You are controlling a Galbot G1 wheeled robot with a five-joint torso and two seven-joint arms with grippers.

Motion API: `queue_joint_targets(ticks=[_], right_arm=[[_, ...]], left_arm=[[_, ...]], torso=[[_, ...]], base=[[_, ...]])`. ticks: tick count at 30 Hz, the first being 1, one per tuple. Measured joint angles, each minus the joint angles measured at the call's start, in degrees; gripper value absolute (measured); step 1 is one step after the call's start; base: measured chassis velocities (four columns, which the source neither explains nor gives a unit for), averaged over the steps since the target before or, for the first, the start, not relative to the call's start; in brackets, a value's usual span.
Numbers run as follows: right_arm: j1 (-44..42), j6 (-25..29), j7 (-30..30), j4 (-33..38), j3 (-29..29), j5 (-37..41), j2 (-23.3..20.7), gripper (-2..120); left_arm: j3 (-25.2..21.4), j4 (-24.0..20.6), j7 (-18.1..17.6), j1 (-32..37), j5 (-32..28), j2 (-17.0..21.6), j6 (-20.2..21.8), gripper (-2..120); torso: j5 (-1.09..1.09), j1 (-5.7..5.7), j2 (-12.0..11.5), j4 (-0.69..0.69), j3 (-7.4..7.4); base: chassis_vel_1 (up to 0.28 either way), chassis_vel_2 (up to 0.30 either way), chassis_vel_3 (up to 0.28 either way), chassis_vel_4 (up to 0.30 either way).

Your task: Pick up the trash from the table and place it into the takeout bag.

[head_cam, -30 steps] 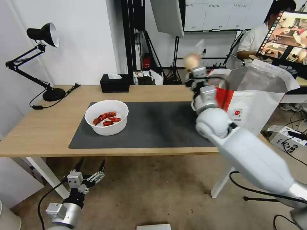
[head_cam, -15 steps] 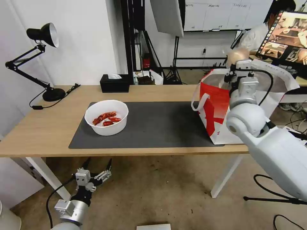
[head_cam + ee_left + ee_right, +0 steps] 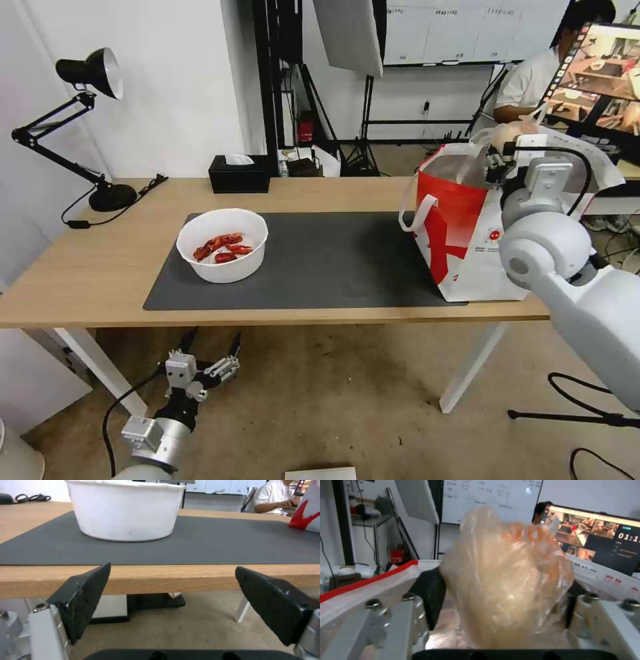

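Observation:
My right gripper (image 3: 507, 152) hovers over the open top of the takeout bag (image 3: 467, 247), opening around a small knotted clear bag (image 3: 511, 133). In the right wrist view the clear bag (image 3: 506, 580) bulges between the dark pads (image 3: 428, 592), with the takeout bag's foil lining (image 3: 443, 632) below. A white bowl of red crayfish shells (image 3: 222, 245) sits at the left of the dark grey mat (image 3: 333, 267) on the table (image 3: 87, 267). My left gripper (image 3: 213, 337) hangs open below the table's front edge, facing the bowl (image 3: 125, 510).
A black tissue box (image 3: 240, 173) stands at the table's back edge and a black desk lamp (image 3: 87, 73) at the far left. White table legs (image 3: 467, 373) stand below. A monitor (image 3: 600, 73) and a seated person are behind the takeout bag.
My right arm swung right with the clear bag, from in front of the takeout bag to above its opening. The left gripper crept slightly right under the table edge.

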Motion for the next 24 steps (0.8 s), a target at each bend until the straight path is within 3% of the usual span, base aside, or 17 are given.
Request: queue_joint_targets(ticks=[8, 24], right_arm=[[-0.86, -0.28, -0.91, 0.59, 0.98, 1.55, -0.99, 96], [-1.08, -0.08, -1.94, 0.29, 0.98, 1.91, -1.15, 100]], left_arm=[[0.01, -0.64, -0.02, 0.94, 0.85, -0.51, 0.01, 100], [0.30, -0.72, -0.08, 0.06, 0.72, -0.22, 0.42, 100]], torso=[[0.00, 0.00, 0.00, 0.00, 0.00], [0.00, 0.00, 0.00, 0.00, 0.00]], base=[[0.000, 0.000, 0.000, 0.000], [0.000, 0.000, 0.000, 0.000]])
